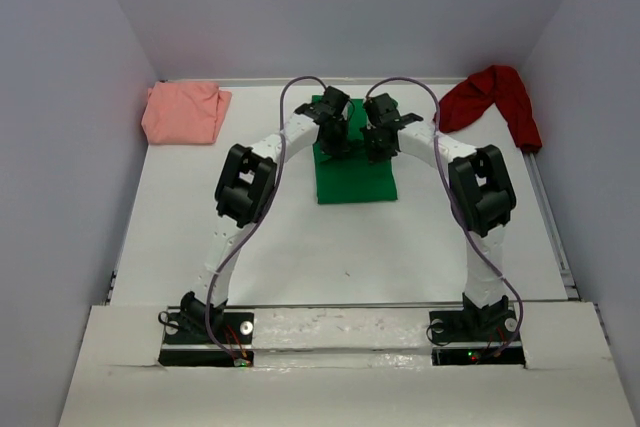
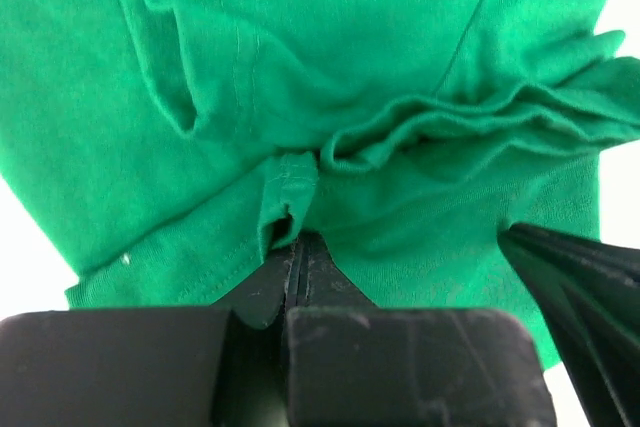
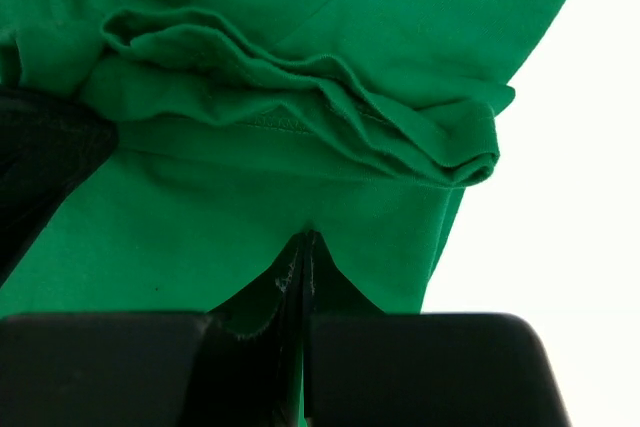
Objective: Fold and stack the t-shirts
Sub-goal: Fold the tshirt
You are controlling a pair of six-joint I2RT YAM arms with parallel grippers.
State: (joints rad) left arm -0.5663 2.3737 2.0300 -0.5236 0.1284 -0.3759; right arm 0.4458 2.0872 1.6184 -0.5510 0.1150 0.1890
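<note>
At the far middle of the white table [image 1: 350,257], the bright green cloth t-shirt [image 1: 356,175] is lying as a folded rectangle, its long side running near-to-far, w/ both arms arching in over its far end.

Left gripper [image 2: 297,242] is biting down on green fabric. In the left wrist view its jaws are pressing together w/ barely a slit between them, and a small tuck of hemmed cloth is sticking up right at the tips.

Right gripper [image 3: 305,242] is empty on its side: jaws tight together, and the green shirt is lying flat under them near the cloth's right edge.

Betw. the two grippers the fabric is bunching into several stacked ripples, showing in both wrist views. The grippers are sitting close beside each other, each one's dark body poking into the other's cam.

At the far-left corner the salmon-pink cloth t-shirt [image 1: 185,113] is lying flat in a rough folded rectangle, well apart from the green one.

At the far-right corner the dark red cloth t-shirt [image 1: 495,99] is lying crumpled, one end trailing along the right edge of the table.
</note>
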